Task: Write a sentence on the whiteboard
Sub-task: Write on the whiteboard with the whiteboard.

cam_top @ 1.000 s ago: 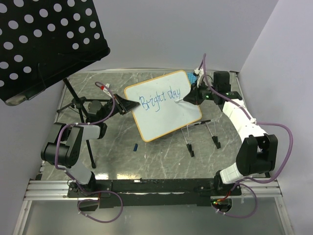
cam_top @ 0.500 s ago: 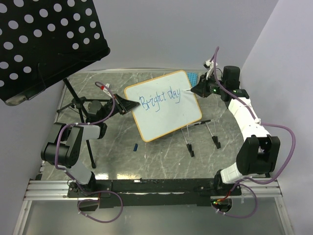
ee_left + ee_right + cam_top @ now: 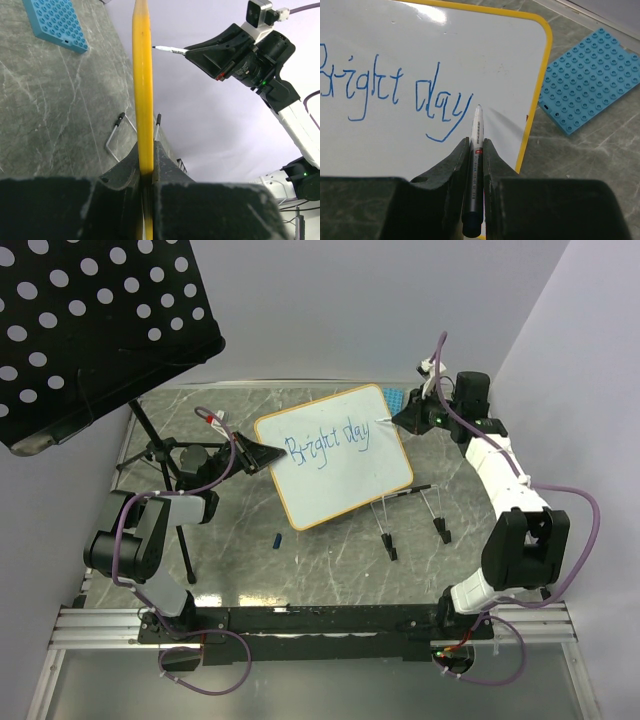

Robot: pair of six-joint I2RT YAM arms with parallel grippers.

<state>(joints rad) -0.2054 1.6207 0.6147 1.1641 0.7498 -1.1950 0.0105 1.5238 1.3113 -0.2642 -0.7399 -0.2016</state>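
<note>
The whiteboard, white with a yellow rim, stands tilted above the table. My left gripper is shut on its left edge; in the left wrist view the yellow rim runs up from between the jaws of the left gripper. The sentence reads "Bright day" in blue cursive. My right gripper is shut on a grey marker. The marker's tip points at the board just right of the "y", with a small gap showing in the left wrist view.
A blue studded plate lies behind the board's right corner. A wire stand with black feet sits under the board's near right. A black perforated music stand overhangs the far left. A small blue cap lies on the table.
My right gripper has drawn back to the right with the marker, away from the end of "day". The board and the left gripper have not moved.
</note>
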